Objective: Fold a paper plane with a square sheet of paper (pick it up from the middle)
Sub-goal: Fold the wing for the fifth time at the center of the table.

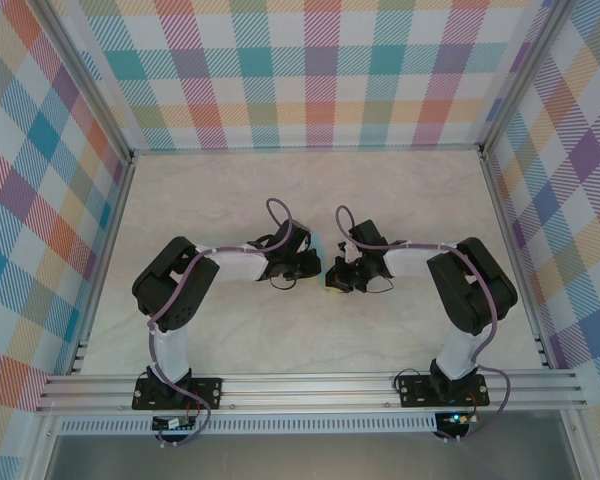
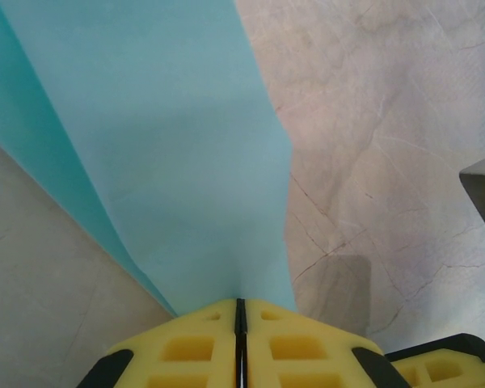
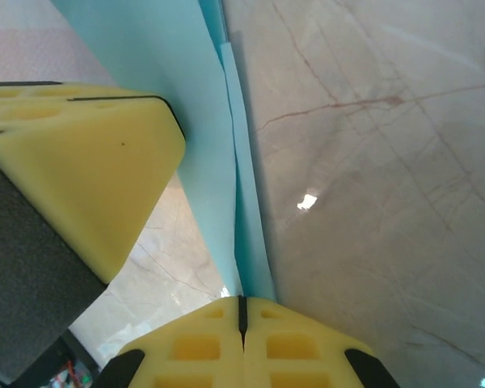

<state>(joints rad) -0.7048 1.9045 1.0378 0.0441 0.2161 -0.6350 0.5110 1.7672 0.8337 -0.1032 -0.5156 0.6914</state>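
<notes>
Pinching the square sheet of paper (image 2: 170, 145) in my right gripper (image 3: 242, 317), my left gripper slightly open by it, I am judging even tension best for creasing.

The sheet of paper (image 2: 170, 145) is thin, light blue and folded into overlapping layers with straight creases. In the left wrist view it spreads across the upper left and narrows to bottom centre, by the slightly open left fingertips (image 2: 194, 343). In the right wrist view it is a slim strip running from top centre down into the right fingers (image 3: 202, 343).
</notes>
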